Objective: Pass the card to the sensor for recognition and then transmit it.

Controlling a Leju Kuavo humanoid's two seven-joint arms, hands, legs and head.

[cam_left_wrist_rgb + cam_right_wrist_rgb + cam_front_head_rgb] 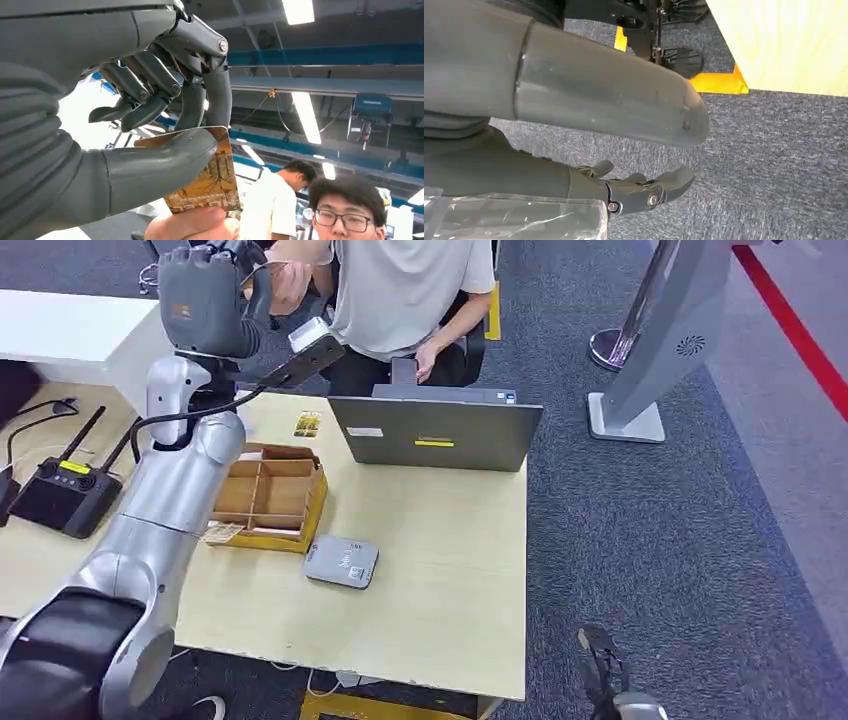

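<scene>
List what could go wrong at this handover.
The left hand pinches the card while a person's hand grips its opposite edge: pulling before the fingers release could bend it, and releasing too soon could drop it. The raised arm also hangs by the divided box, so lowering carelessly might strike it.

no readable text, yellow label on laptop (434,432) illegible
</scene>
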